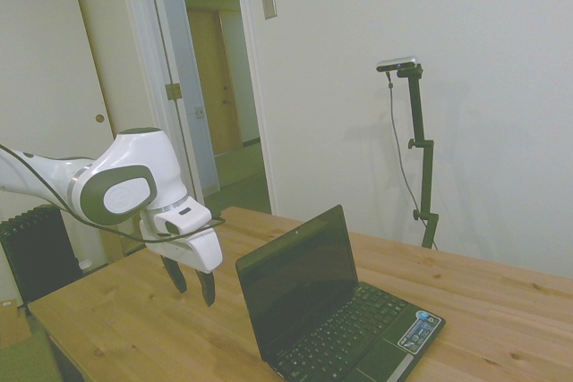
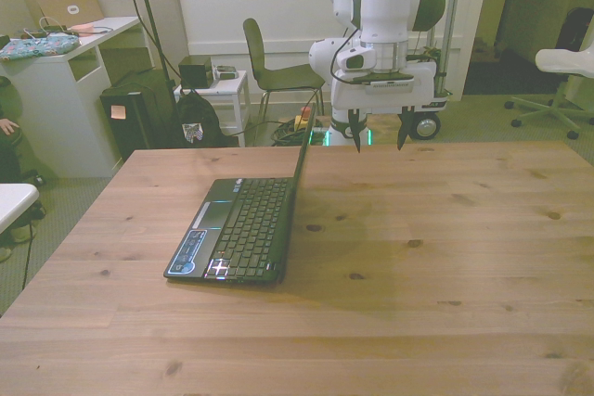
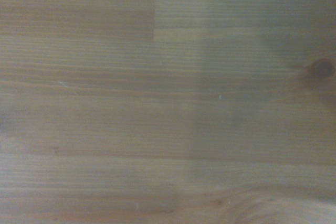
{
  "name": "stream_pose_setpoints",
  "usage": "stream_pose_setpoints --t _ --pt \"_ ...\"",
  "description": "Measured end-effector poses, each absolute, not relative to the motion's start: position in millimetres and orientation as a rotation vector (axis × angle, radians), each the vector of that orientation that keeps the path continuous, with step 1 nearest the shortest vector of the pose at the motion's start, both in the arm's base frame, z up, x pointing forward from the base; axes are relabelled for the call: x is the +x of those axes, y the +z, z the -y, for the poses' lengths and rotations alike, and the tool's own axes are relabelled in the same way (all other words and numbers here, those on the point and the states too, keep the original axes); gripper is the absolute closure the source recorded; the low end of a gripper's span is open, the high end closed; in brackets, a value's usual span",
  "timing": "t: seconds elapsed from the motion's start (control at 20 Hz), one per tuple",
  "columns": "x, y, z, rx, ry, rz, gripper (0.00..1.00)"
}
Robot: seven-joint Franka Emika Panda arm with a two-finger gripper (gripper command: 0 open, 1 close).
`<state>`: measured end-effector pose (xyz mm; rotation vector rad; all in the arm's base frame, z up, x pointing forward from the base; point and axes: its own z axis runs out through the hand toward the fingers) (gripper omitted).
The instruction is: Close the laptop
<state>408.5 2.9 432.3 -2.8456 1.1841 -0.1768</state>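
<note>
You have the laptop (image 1: 336,315) standing open on the wooden table (image 2: 445,257), a small black one with a dark glossy screen, black keys and a blue-white sticker (image 1: 419,330) whose print is too small to read. The gripper (image 2: 379,134) hangs above the table behind the lid, fingers spread wide and holding nothing. The wrist view gives you only bare wood grain with dark knots.

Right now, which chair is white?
The office chair at the front view's right edge is white; the other chair is dark green with thin legs.
</note>
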Motion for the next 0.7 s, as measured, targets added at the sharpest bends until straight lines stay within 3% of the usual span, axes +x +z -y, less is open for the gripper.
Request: stream_pose_setpoints --t 0.25,0.7 --pt "418.9 447.1 -10.2 -2.821 -0.226 -1.233 0.0" --pt "505.1 495.6 -11.2 -2.75 -0.313 -1.375 0.0"
